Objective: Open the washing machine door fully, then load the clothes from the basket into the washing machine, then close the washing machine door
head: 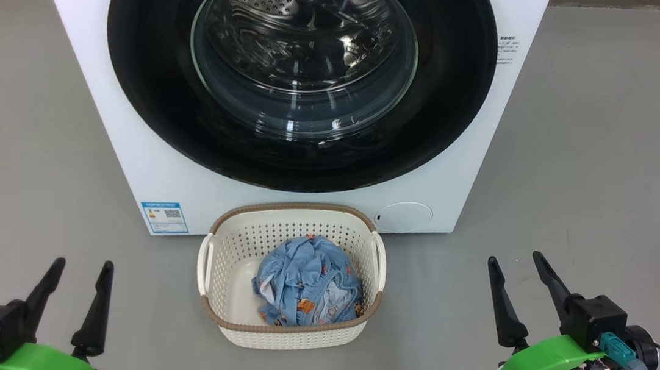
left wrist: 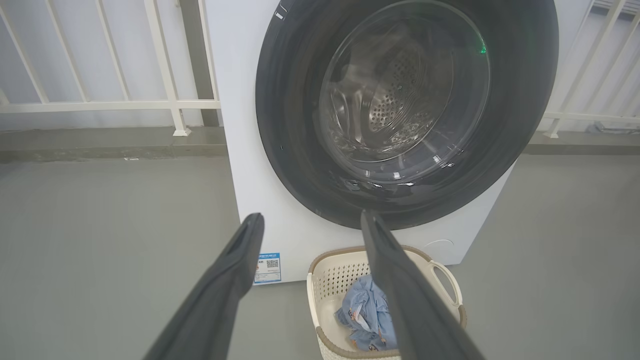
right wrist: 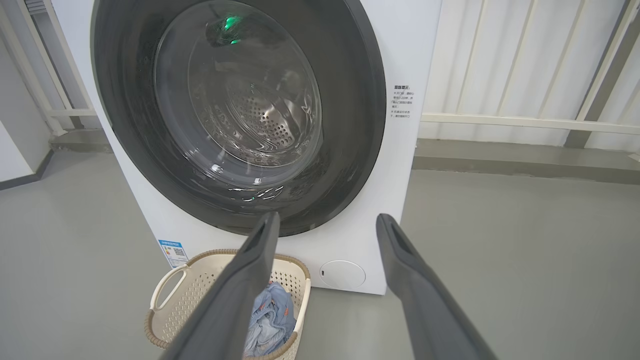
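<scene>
Hovering well above the grey floor (head: 613,178), the left tool (head: 82,263) and the right tool (head: 513,257) sit either side of the basket (head: 297,207), well apart from it. Each has its fingers spread wide with nothing between them. The basket stands on the floor just in front of the washing machine (head: 124,157), below the door. The clothes (head: 307,284) lie bunched in its right half, a blue printed bundle. The washing machine door (head: 304,53) looks shut flat against the front.

So to my eye the first step is the one in hand, and it is not yet begun: opening the door. Next, one tool has to rise to the black rim (head: 146,67) and find a catch or edge to pull. I can't make out a handle, nor tell which side the hinge is on. The basket sits close under the door, so the swing may want watching, though the door looks set to pass above it.
</scene>
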Controlling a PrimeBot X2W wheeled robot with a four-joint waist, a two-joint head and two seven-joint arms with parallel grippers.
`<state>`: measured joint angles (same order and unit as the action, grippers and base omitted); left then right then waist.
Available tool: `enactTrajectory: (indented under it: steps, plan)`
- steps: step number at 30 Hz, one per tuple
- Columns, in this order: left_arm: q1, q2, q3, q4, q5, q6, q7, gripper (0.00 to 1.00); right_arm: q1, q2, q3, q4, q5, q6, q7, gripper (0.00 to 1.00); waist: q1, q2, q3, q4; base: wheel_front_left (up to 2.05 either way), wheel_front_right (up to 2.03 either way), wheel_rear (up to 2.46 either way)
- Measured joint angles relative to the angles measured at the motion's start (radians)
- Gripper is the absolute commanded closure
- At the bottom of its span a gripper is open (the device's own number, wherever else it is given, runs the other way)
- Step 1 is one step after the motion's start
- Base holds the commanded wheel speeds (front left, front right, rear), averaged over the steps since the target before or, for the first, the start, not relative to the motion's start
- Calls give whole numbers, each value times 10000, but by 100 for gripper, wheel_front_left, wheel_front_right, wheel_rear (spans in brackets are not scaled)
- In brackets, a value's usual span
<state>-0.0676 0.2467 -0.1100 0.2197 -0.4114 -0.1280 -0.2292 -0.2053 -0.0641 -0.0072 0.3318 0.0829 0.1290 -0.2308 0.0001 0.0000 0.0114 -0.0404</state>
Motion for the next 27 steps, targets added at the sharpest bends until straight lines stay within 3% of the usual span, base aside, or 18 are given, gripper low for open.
enactTrajectory:
  steps: [8,27]
  plan:
    - [-2,56,67,52,477,-2,-190,0,-218,4,17,127,-282,0,-190,0,0,0,4,3,0,0,0]
    - [-206,54,211,460,451,-2,-190,0,-217,13,-44,412,-82,0,-190,0,0,0,-13,17,0,0,0]
